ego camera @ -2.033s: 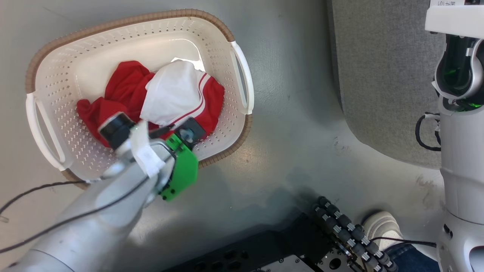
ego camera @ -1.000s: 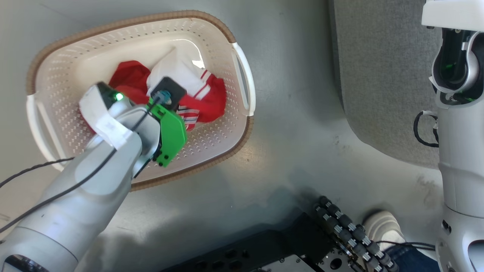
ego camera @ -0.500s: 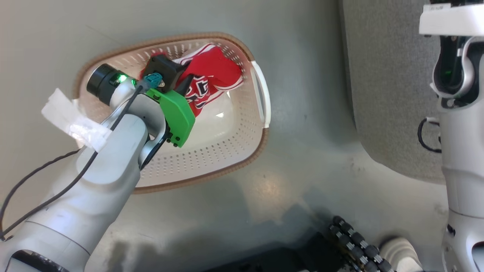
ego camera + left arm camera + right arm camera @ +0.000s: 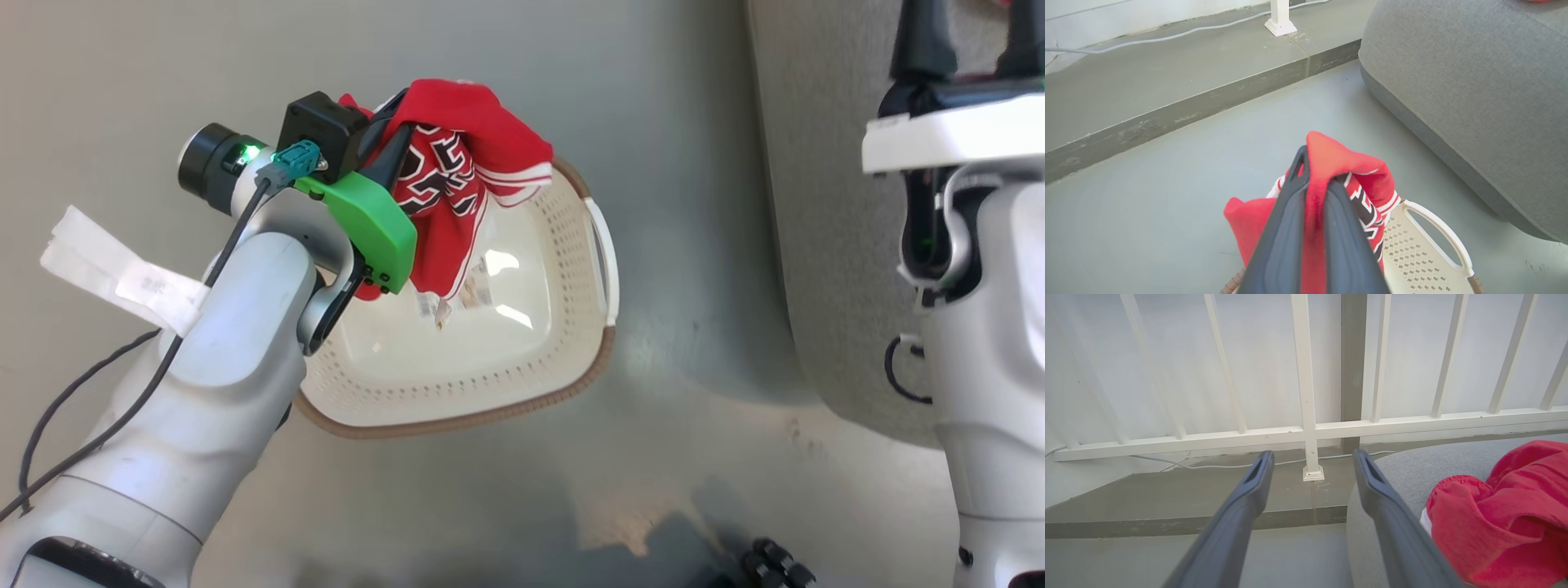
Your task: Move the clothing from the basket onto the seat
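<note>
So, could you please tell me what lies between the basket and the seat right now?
Only bare grey floor separates the basket from the seat, as the head view shows.

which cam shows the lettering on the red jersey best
The head view: the jersey hangs over the basket, lettering facing the camera. The left wrist view shows a sliver of lettering beside the shut left gripper. The right wrist view shows another red garment.

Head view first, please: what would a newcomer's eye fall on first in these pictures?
The red lettered garment dangling above the cream basket, pinched in the shut left gripper. Next, the big grey seat to the right, with another red garment lying on it near the open right gripper.
</note>
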Robot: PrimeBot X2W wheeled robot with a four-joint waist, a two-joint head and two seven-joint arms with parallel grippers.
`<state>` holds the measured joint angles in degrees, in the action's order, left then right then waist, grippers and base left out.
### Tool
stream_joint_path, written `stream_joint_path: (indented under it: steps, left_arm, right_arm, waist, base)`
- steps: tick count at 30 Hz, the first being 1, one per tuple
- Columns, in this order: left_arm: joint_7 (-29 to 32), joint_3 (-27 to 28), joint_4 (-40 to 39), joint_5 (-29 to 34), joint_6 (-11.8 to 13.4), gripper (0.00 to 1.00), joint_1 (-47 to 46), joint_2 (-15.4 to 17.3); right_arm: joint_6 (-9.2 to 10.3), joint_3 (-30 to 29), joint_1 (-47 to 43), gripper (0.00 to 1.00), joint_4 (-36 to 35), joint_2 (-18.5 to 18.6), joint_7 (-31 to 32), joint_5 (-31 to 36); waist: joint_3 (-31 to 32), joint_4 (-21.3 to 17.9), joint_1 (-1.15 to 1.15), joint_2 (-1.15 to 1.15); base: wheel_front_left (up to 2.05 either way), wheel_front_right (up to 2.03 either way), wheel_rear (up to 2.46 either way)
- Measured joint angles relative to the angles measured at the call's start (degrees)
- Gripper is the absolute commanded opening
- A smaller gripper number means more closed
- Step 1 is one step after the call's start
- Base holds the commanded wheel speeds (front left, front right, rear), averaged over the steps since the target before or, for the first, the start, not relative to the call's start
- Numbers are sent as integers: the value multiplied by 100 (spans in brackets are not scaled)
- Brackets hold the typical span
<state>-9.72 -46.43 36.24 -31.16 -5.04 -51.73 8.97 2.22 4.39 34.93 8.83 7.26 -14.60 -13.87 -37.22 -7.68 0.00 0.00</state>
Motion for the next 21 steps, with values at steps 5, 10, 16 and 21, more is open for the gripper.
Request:
stream_joint_path:
  steps: [5, 10, 16, 21]
  left_arm:
    - [-81, 47, -4, -44, 9, 0, -1, -70]
    - [-127, 144, -11, -102, 9, 0, -1, -110]
    - [-172, 188, -4, -287, 53, 0, 3, -178]
    - [-178, 185, 11, -336, 53, 0, 31, -261]
  right_arm:
    - [-70, 35, -205, 100, 136, -2, 0, 31]
    - [-119, 126, -476, 100, 320, -24, 0, 33]
    - [-140, 176, -855, 100, 550, -58, 0, 34]
    - [-170, 225, -1183, 100, 748, -124, 1, 33]
  waist:
    - [404, 145, 0, 0]
    - [896, 313, 0, 0]
    - [1393, 470, 0, 0]
    - [1807, 593, 0, 0]
  base:
    - [0, 0, 0]
    - [0, 0, 0]
    - [0, 0, 0]
    - [0, 0, 0]
